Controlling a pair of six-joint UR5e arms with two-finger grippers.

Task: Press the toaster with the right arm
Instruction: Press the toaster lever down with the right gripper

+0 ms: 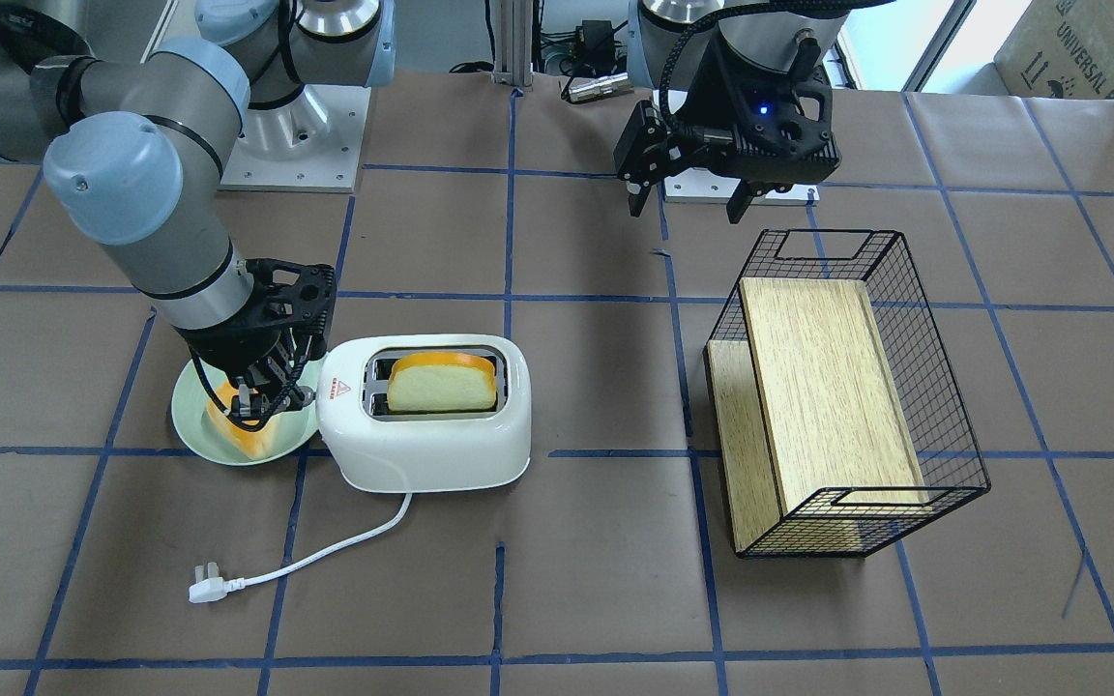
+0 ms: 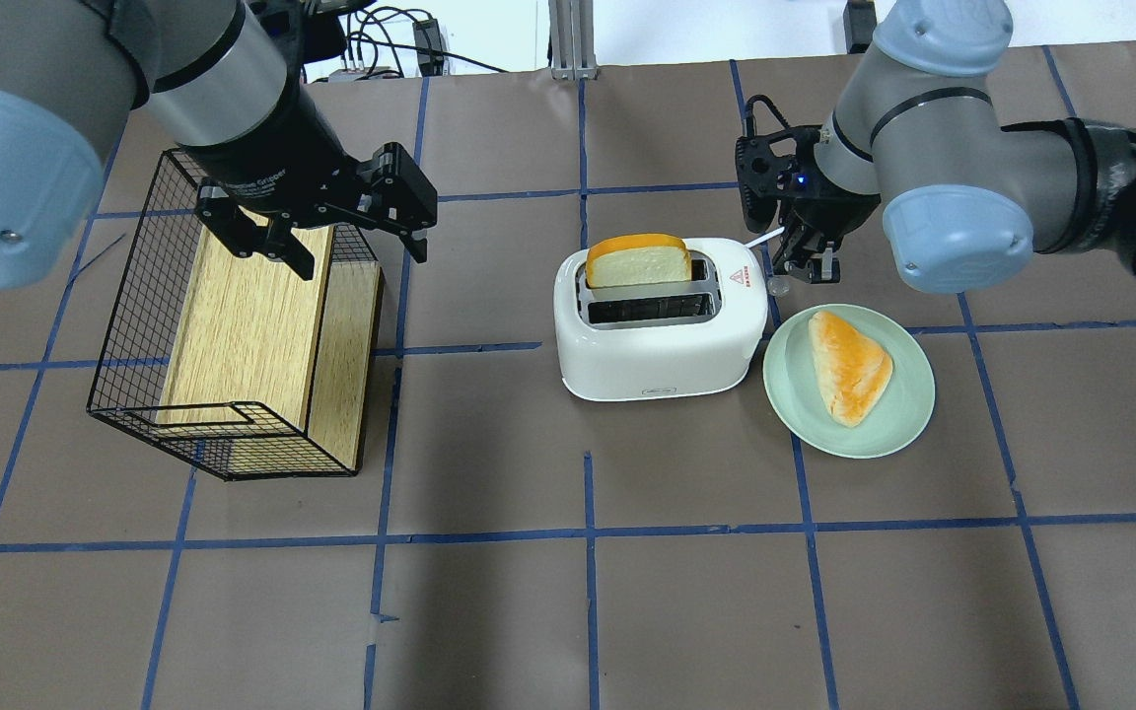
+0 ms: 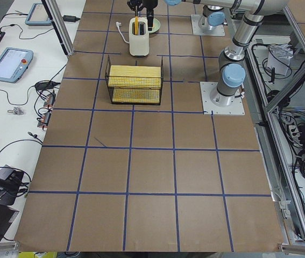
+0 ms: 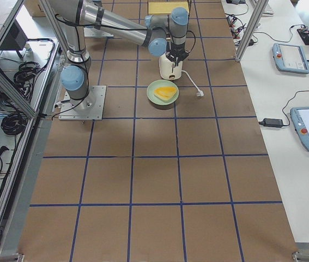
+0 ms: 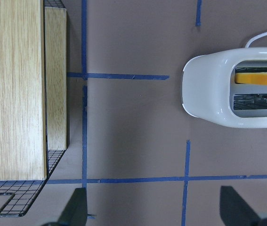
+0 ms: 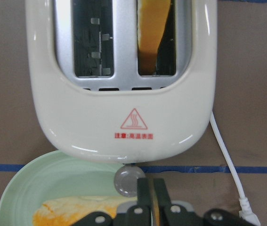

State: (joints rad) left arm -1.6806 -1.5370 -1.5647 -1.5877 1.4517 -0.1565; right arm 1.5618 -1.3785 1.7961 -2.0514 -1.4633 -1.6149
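Observation:
The white toaster [image 1: 422, 440] stands mid-table with a bread slice [image 1: 441, 387] upright in one slot; the other slot is empty. The overhead view shows it too [image 2: 657, 350]. My right gripper [image 2: 805, 264] is shut and empty, pointing down at the toaster's end by the red warning triangle. In the right wrist view its closed fingertips [image 6: 147, 197] sit right next to the small silver knob [image 6: 126, 181], above the plate; I cannot tell whether they touch it. My left gripper [image 2: 361, 258] is open and empty, hovering over the bare table between the wire basket and the toaster.
A green plate [image 2: 898, 419] with a bread piece [image 2: 849, 365] touches the toaster's knob end. The black wire basket [image 2: 129, 325] holding a wooden box [image 2: 243, 325] lies on the robot's left. The white cord and plug [image 1: 207, 585] trail on the operators' side.

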